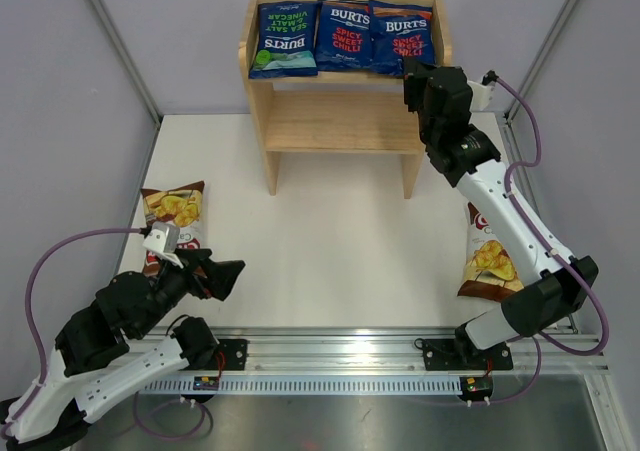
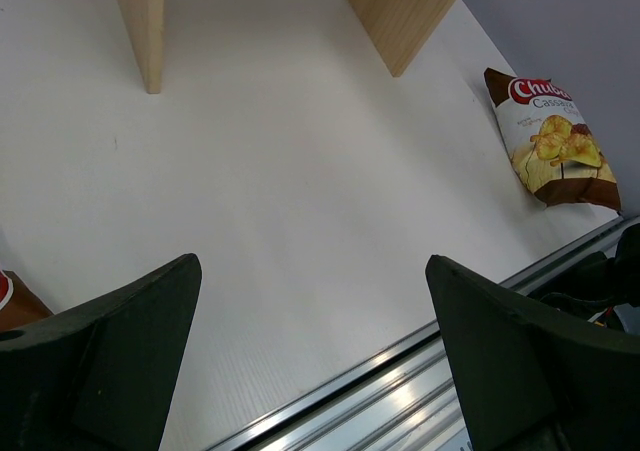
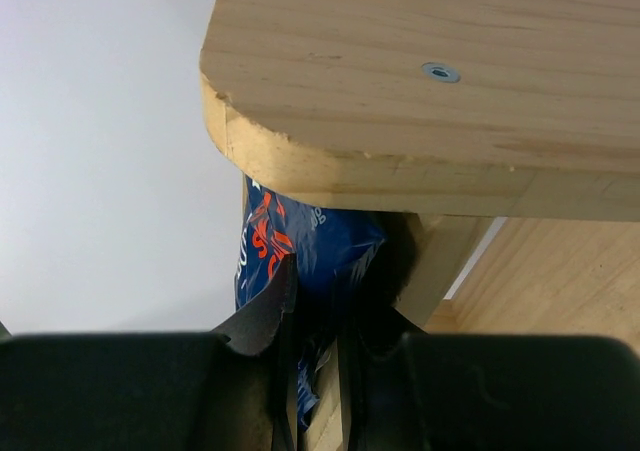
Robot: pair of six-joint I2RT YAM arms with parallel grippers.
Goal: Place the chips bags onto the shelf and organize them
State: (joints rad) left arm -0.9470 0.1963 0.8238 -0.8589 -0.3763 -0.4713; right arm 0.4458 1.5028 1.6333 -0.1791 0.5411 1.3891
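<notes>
Top external view: the rightmost BURTS bag [image 1: 401, 33] is gripped by the nearly closed right claw [image 1: 412, 71] atop the shelf [image 1: 330, 121], so release is judged due next, before the Chuba bag [image 1: 176, 211] near the wide-open left claw [image 1: 225, 278] is fetched.

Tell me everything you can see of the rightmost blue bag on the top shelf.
The rightmost BURTS bag is glossy dark blue and orange-topped, with "Spicy Sweet Chilli" in red. It sits on the shelf, top tier, right end, touching its twin. The right gripper pinches its near edge.
</notes>
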